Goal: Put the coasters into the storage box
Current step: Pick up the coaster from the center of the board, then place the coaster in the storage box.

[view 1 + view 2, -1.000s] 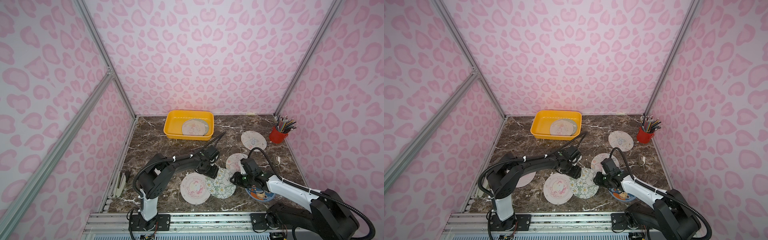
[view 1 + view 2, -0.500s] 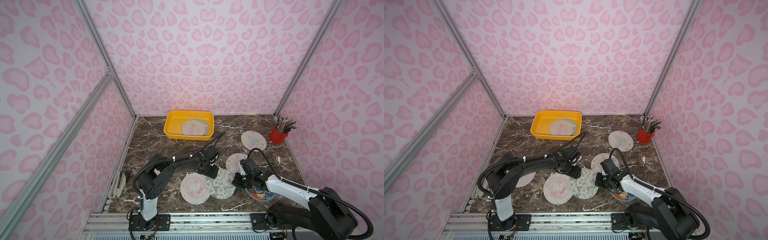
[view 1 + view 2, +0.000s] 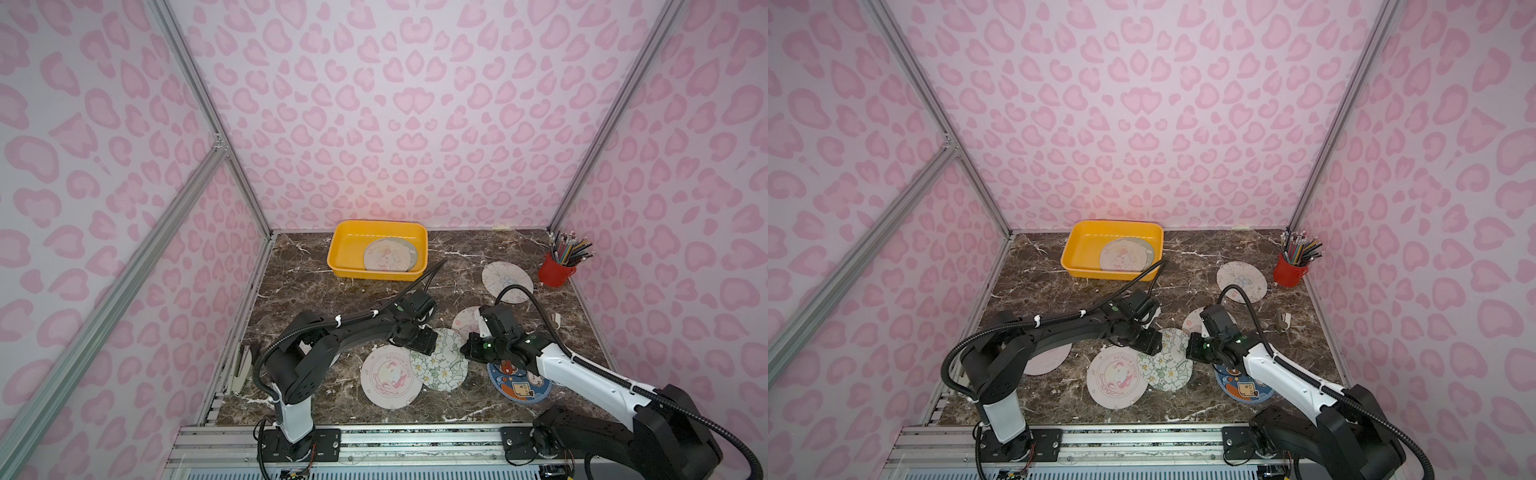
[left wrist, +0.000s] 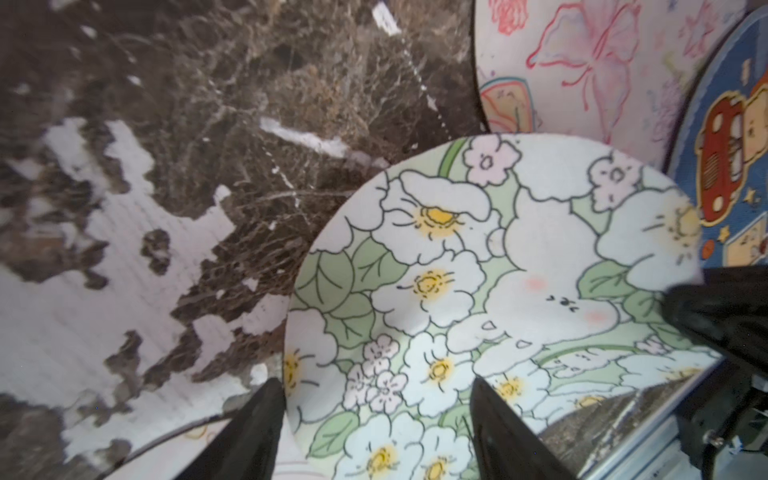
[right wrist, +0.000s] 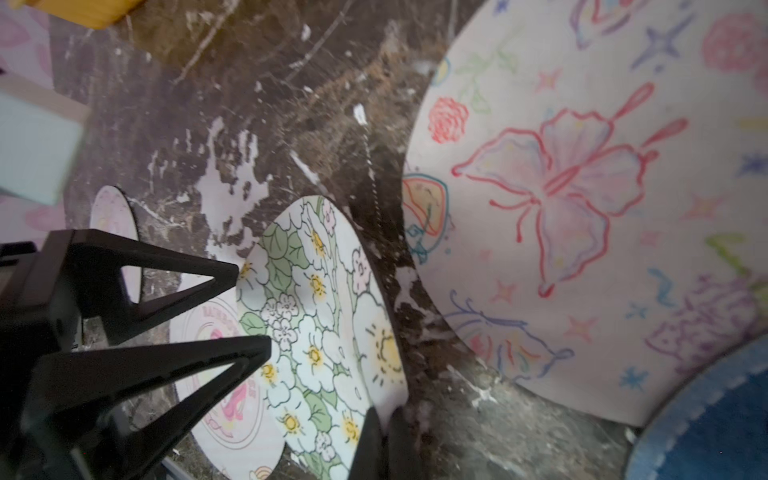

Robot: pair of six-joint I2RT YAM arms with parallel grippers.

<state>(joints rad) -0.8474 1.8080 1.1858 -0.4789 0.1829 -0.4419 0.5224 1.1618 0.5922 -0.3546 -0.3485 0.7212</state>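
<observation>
Now my right end effector (image 5: 384, 415) is pinched shut on the rim of the floral coaster (image 3: 440, 365) near the front edge of the worktop (image 3: 316, 291), likely to tip it up for my left end effector (image 4: 374, 382), open astride its opposite rim; the box (image 3: 347, 249) sits at the back edge.

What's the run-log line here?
phase: pickup | right gripper: shut on green floral coaster rim | left gripper: open, at same coaster's opposite edge | storage box: coasters inside
</observation>
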